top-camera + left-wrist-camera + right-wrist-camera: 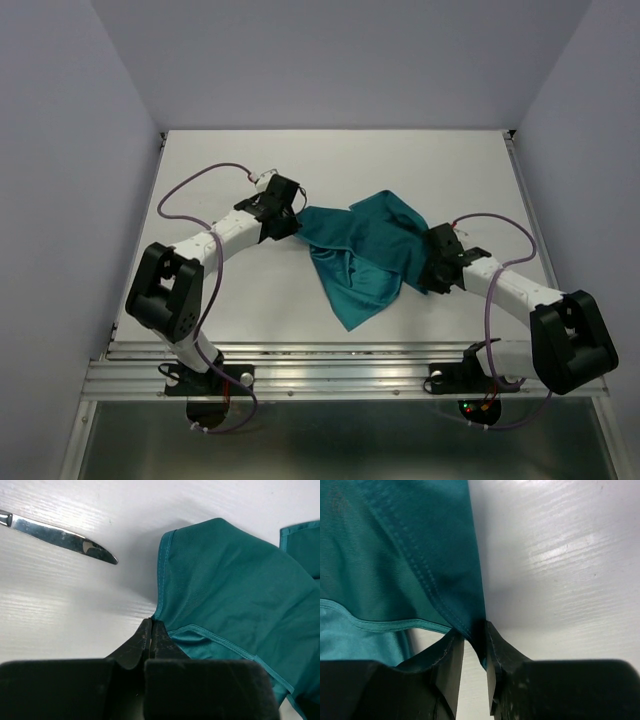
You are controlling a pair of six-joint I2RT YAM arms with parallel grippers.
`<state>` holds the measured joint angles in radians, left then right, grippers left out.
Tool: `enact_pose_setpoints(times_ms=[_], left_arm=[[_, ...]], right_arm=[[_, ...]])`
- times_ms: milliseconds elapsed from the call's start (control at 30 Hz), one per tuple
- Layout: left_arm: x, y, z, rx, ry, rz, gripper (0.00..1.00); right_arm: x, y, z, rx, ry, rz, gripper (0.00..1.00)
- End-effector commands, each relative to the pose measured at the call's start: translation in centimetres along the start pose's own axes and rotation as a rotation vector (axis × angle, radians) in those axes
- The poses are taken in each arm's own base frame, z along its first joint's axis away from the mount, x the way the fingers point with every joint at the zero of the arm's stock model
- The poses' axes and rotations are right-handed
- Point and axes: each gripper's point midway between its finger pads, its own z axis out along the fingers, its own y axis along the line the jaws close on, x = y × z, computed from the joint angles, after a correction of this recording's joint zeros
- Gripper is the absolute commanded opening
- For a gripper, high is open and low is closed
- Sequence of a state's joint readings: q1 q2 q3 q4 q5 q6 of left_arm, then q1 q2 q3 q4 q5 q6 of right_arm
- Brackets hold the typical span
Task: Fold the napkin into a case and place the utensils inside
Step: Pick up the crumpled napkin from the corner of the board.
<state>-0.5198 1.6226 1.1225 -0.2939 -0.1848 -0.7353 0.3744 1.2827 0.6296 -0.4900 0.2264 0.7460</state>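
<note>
The teal napkin (365,250) lies crumpled and partly lifted in the middle of the white table, stretched between both arms. My left gripper (291,222) is at its left corner. In the left wrist view the jaws (151,623) are shut tight on the napkin (235,590) at that corner. A silver knife (65,537) lies on the table beyond, its pointed blade towards the cloth. My right gripper (432,264) is at the napkin's right edge. There its jaws (474,641) stand apart, and the hem of the napkin (395,570) hangs between them against the right finger.
The white table (420,160) is boxed in by pale walls at the back and both sides. A metal rail (340,365) runs along the near edge by the arm bases. Purple cables (195,185) loop over each arm.
</note>
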Motion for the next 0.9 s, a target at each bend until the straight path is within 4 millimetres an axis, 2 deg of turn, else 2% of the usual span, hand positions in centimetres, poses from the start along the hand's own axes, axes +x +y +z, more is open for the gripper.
enact_pose_setpoints(times_ms=[0, 100, 267, 433, 467, 533, 567, 700, 733, 800, 833, 867], left_arm=[[1.7, 0.8, 0.4, -0.003, 0.046, -0.004, 0.00], [1.7, 0.7, 0.3, 0.007, 0.045, -0.002, 0.00], [1.1, 0.4, -0.4, 0.029, 0.024, -0.004, 0.00], [0.7, 0.1, -0.5, 0.034, 0.017, 0.003, 0.00], [0.5, -0.1, -0.6, 0.040, 0.013, 0.002, 0.00], [0.3, -0.4, -0.8, 0.053, 0.006, 0.010, 0.00], [0.1, -0.5, -0.9, 0.059, 0.003, 0.016, 0.00], [-2.0, -1.1, -2.1, 0.056, -0.050, 0.049, 0.00], [-3.2, -1.6, -2.8, 0.058, -0.077, 0.064, 0.00], [-5.0, -2.1, -4.0, 0.058, -0.122, 0.075, 0.00], [-7.1, -2.8, -5.6, 0.068, -0.172, 0.073, 0.00], [-8.1, -3.2, -6.4, 0.076, -0.197, 0.077, 0.00]], right_arm=[[0.8, -0.2, -0.2, -0.007, 0.017, 0.012, 0.28], [0.5, -0.4, -0.4, 0.017, 0.008, 0.023, 0.27], [0.2, -0.9, -0.5, 0.045, -0.010, 0.043, 0.15], [0.5, -1.1, 0.0, 0.057, -0.002, 0.044, 0.15], [0.4, -1.0, 0.1, 0.055, -0.002, 0.041, 0.13], [0.0, -0.6, -0.2, 0.042, -0.008, 0.034, 0.02], [-0.3, -0.3, -0.5, 0.026, -0.015, 0.029, 0.01], [-2.9, 2.3, -2.8, -0.096, -0.080, 0.001, 0.01], [-4.3, 3.7, -4.3, -0.155, -0.112, -0.002, 0.01], [-6.0, 4.8, -5.8, -0.191, -0.156, -0.021, 0.01], [-7.0, 5.3, -6.7, -0.205, -0.184, -0.030, 0.01], [-8.0, 5.8, -7.5, -0.217, -0.208, -0.036, 0.01]])
